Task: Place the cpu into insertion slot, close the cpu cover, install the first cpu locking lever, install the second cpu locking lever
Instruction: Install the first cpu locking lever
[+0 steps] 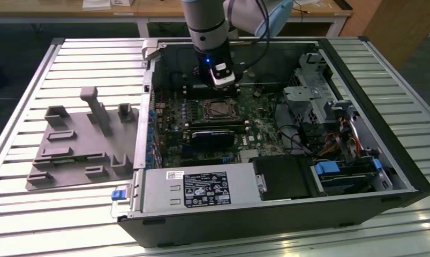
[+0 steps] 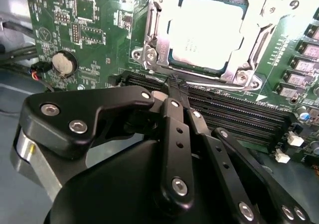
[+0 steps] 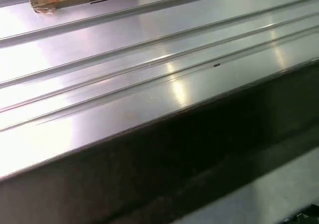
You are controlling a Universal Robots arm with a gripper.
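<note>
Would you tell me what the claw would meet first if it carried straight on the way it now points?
Probably the long black slots, right under the shut claw's tip in the second wrist view. The cpu cover's near edge lies just beyond. Depth is unclear.

The arm (image 1: 204, 24) stands upright, its wrist pointing straight down. Below the wrist, the gripper (image 2: 173, 84) has its black fingers (image 2: 175, 134) drawn together, tips meeting ahead of the knuckle links.

Dull silver metal cpu (image 2: 207, 32), shiny metal cpu cover (image 2: 158, 32), smooth black pincer (image 2: 174, 87).
</note>
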